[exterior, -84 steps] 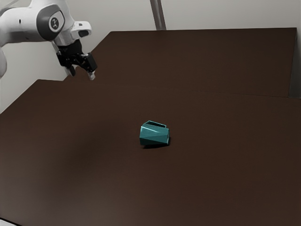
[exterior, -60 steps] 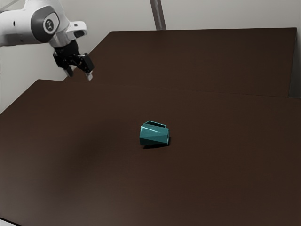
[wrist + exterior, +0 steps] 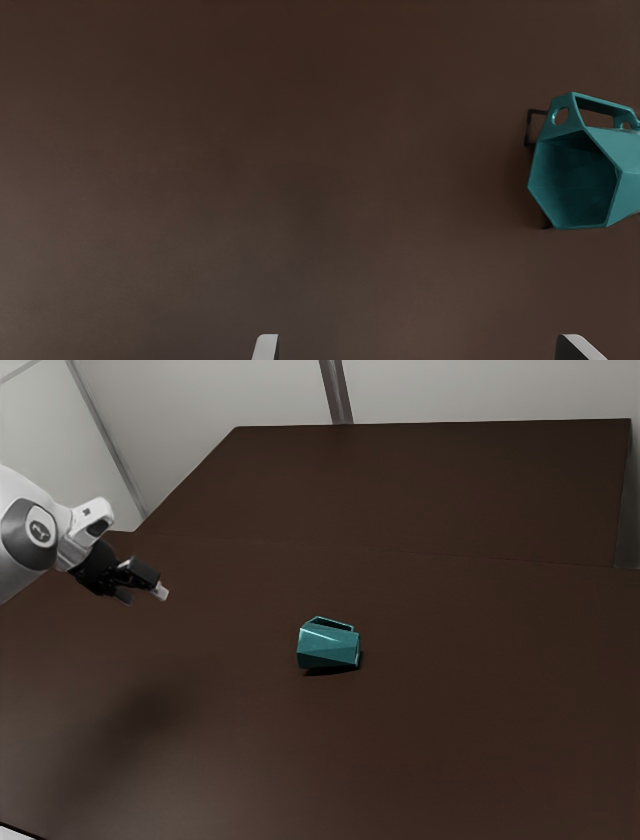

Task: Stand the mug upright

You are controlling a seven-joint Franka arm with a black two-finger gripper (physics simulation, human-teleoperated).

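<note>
Can't read any text, label, brand, number or sign. Can see a dark mark point(image 3: 40, 532) on the arm's point(image 3: 14, 576) round cap point(image 3: 35, 517), exterior view; too small to decipher.

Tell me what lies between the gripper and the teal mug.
Bare tabletop: the exterior view shows nothing between the gripper and the teal mug.

Mug point(image 3: 328, 648): one. Table point(image 3: 430, 740): one, lies beneath the mug. Robot arm point(image 3: 22, 545): one, is well apart from the mug. Gripper point(image 3: 143, 596): one, bears two fingers point(image 3: 265, 347).
</note>
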